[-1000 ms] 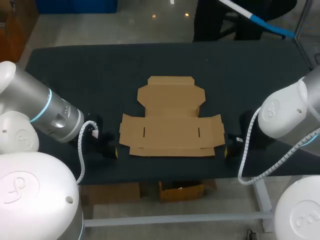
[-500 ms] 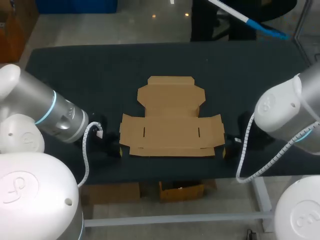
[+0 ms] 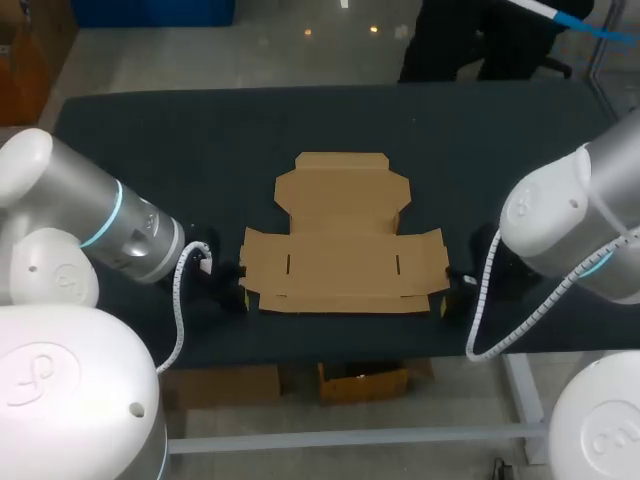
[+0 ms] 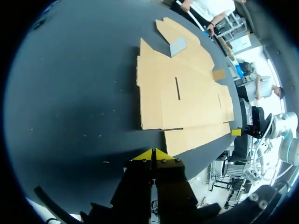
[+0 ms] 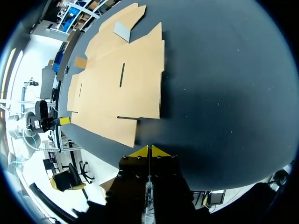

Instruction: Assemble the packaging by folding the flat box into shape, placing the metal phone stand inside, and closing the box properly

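Note:
The flat brown cardboard box (image 3: pixel 342 240) lies unfolded in the middle of the dark table, close to the front edge. My left gripper (image 3: pixel 240 298) is shut and empty, low at the box's front left corner. In the left wrist view the box (image 4: pixel 182 93) spreads just ahead of the touching yellow tips (image 4: pixel 152 154). My right gripper (image 3: pixel 447 303) is shut and empty at the box's front right corner, with the box (image 5: pixel 117 84) ahead of it (image 5: pixel 149 150). A small flap of the box, grey on its outer face, stands up by the rear flap's notch.
The dark table (image 3: pixel 180 150) runs wide on both sides of the box and behind it. Its front edge lies right beside both grippers. Each arm's white cable hangs near its wrist.
Both arms have moved inward: the left gripper shifted right and the right gripper shifted left, each ending closer to the box's front corners. The box has not moved.

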